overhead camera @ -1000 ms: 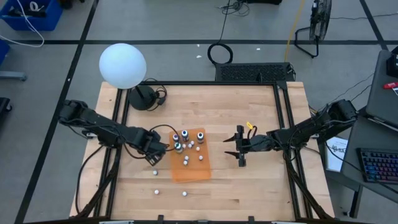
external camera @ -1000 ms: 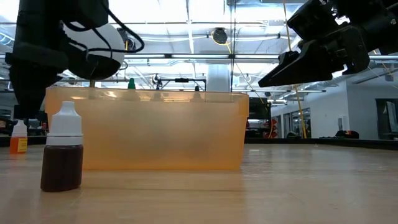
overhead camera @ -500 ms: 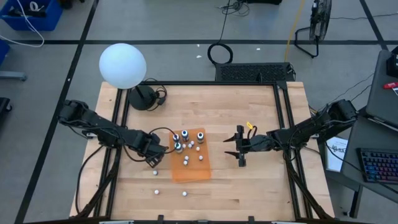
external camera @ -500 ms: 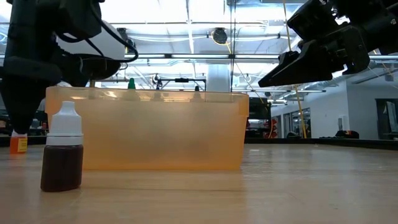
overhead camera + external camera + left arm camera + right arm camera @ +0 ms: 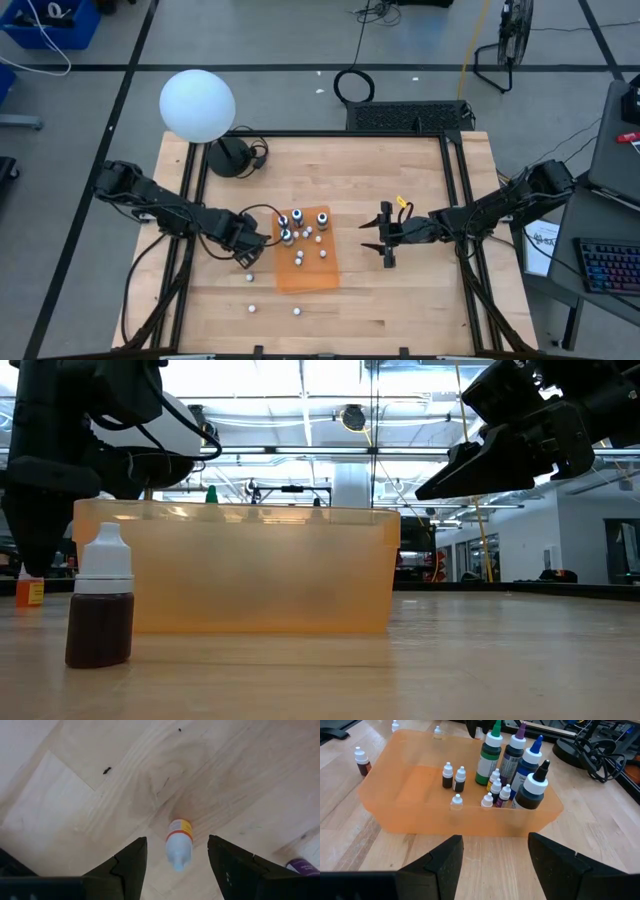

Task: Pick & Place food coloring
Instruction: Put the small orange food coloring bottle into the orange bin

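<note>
A small food coloring bottle (image 5: 179,840) with an orange label and a white cap stands upright on the wood table, left of the orange tray (image 5: 325,278). In the low view this orange-labelled bottle (image 5: 28,592) shows at the far left. My left gripper (image 5: 177,839) points straight down over it, open, with one finger on each side of the bottle and a gap at both. My right gripper (image 5: 383,236) hovers open to the right of the tray, aimed at it. Several small food coloring bottles (image 5: 454,777) stand inside the tray (image 5: 410,785).
Tall dye bottles (image 5: 512,760) stand at the tray's far end. A brown small bottle (image 5: 100,610) and other loose ones (image 5: 253,308) (image 5: 297,311) stand on the table near the front edge. A white globe lamp (image 5: 197,105) sits at the far left.
My left gripper has come down over the orange-labelled bottle, still pointing straight down, and then stopped. Its fingers have kept the same gap.
</note>
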